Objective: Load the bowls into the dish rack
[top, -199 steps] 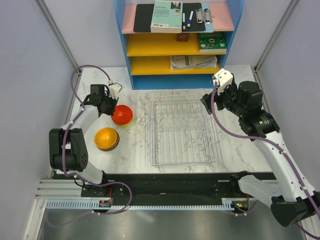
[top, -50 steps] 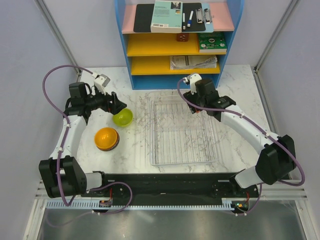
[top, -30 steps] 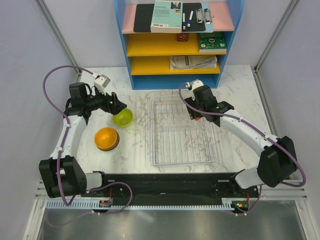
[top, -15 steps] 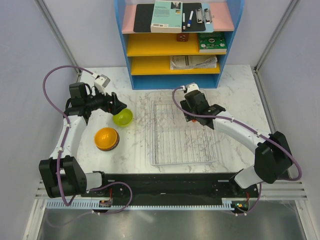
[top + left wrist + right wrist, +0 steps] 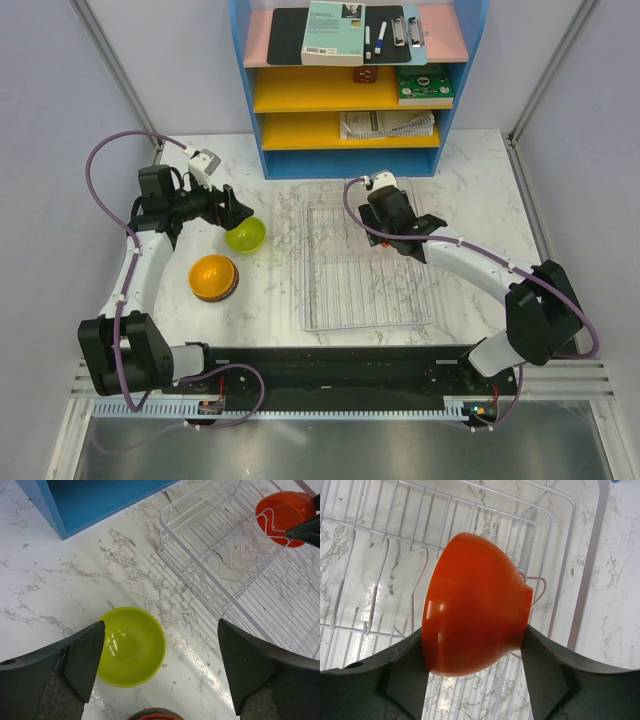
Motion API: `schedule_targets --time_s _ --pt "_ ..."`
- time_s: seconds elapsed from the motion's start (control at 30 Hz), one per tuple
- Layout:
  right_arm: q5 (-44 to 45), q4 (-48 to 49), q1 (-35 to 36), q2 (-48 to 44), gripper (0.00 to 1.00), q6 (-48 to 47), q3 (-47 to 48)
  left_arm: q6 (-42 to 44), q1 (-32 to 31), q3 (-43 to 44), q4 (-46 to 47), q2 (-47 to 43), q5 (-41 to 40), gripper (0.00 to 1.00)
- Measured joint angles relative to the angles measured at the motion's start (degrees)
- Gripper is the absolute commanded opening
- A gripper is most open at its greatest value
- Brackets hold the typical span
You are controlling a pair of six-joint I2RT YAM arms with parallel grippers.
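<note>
Two tools are at work. The right tool (image 5: 472,632) is clamped on a glossy red bowl (image 5: 470,595), one finger on each side. The bowl is tipped on its side over the far end of the dish rack (image 5: 304,280); whether it touches the wires cannot be told. Left of the rack, the left tool (image 5: 161,625) is spread wide and holds nothing. A lime-green bowl (image 5: 131,646) sits upright on the bench (image 5: 470,180) below it, with an orange bowl (image 5: 213,277) beside it.

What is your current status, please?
Right gripper shut on red bowl over dish rack. Left gripper open near lime-green bowl. Nothing blocking the rack.
</note>
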Motion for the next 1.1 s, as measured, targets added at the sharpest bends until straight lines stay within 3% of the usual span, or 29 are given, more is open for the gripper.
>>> schedule_targets --time_s 1.1 --pt "-9.40 3.23 -1.99 0.22 0.00 0.33 -2.21 0.48 0.00 -0.48 0.02 0.00 0.00 1.00"
